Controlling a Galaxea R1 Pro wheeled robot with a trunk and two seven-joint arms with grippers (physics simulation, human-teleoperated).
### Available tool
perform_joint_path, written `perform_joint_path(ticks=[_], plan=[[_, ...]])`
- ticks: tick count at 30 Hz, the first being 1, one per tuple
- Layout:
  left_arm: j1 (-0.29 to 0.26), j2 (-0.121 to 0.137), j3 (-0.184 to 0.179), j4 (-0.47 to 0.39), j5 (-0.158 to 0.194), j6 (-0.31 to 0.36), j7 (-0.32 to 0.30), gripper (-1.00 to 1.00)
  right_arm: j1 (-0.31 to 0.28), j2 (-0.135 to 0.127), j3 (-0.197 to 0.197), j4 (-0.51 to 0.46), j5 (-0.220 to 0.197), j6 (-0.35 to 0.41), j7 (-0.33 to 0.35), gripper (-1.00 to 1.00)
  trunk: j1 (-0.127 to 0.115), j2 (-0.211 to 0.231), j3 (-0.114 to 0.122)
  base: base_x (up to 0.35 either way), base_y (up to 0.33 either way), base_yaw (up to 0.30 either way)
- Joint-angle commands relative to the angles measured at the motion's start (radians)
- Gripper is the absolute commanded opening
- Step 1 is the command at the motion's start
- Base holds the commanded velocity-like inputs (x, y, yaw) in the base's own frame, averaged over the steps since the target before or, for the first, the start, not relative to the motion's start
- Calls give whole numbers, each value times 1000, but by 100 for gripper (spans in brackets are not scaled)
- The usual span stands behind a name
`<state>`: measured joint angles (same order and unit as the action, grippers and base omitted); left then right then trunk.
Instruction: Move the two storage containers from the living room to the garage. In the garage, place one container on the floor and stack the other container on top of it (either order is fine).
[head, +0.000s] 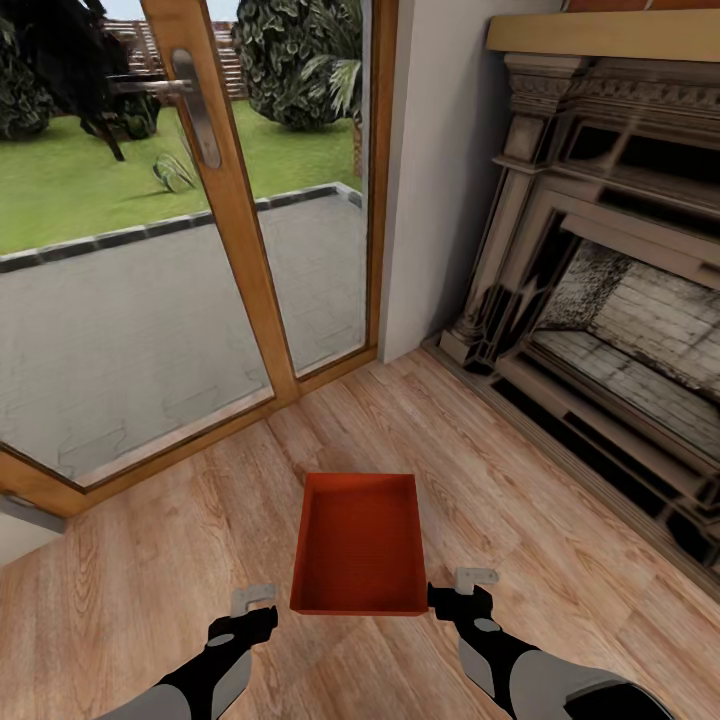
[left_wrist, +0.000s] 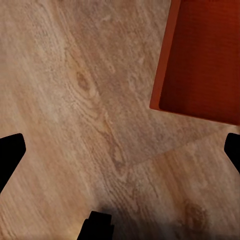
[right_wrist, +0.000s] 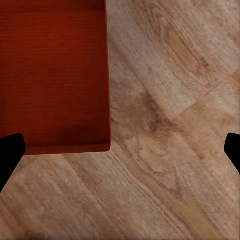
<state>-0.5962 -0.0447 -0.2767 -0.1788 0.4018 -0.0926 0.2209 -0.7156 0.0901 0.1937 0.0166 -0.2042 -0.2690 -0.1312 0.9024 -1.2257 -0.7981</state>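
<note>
One orange-red storage container (head: 360, 545) lies open-topped and empty on the light wood plank floor (head: 150, 560) of the living room, just ahead of me. My left gripper (head: 255, 600) hovers open beside its near left corner, a small gap away. My right gripper (head: 472, 582) is open close to its near right corner. In the left wrist view the container (left_wrist: 200, 55) sits beyond the open left gripper (left_wrist: 121, 150), off to one side of the fingers. In the right wrist view the container (right_wrist: 55, 75) reaches down toward one finger of the open right gripper (right_wrist: 121, 152).
Wood-framed glass doors (head: 240, 250) stand ahead on the left, with a paved patio and lawn behind them. A stone-framed fireplace (head: 600, 300) runs along the right. A pale wall section (head: 440, 180) separates them. Bare plank floor extends on both sides of the container.
</note>
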Motion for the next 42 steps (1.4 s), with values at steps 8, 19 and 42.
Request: perform_joint_path(ticks=[8, 19, 42], plan=[[-1, 2, -9, -1, 8, -14, -5, 100, -1, 0, 9, 2, -8, -5, -2, 100, 0, 0, -1, 85, 0, 0], [-1, 1, -9, 0, 9, -25, -6, 100, -1, 0, 9, 2, -8, -7, -2, 100, 0, 0, -1, 175, 0, 0], [-1, -4, -36, -17, -63, -15, -14, 100, 5, 0, 10, 2, 17, -7, -1, 100, 0, 0, -1, 4, 0, 0]])
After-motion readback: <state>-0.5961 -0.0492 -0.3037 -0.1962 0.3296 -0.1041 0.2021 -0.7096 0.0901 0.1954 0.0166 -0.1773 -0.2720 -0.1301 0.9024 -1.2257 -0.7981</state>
